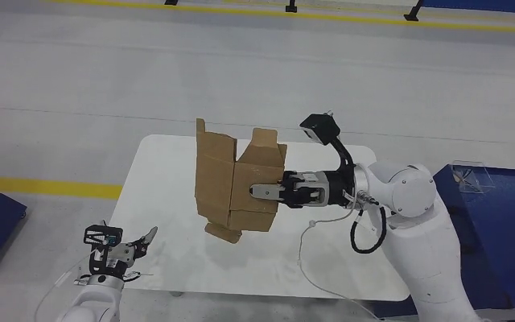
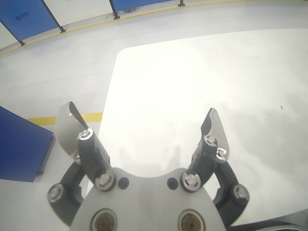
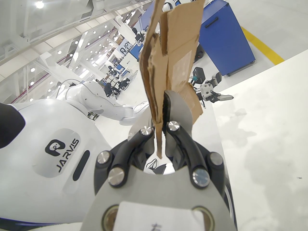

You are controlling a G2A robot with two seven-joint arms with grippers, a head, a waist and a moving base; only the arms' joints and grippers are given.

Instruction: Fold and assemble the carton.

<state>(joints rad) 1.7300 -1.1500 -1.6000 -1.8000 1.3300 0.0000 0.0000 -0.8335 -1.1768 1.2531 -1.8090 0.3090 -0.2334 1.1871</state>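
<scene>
One flattened brown carton (image 1: pixel 233 181), with one pale patch whose print is illegible, hangs upright over the middle of the table (image 1: pixel 161 161), the right gripper (image 1: pixel 259 191) clamped on its edge, while the left gripper (image 2: pixel 142 110) sits spread wide and empty at the table's near corner.

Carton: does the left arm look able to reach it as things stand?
Probably yes: the left gripper is open, nothing stands between it and the carton, which the right gripper holds up over the table.
</scene>
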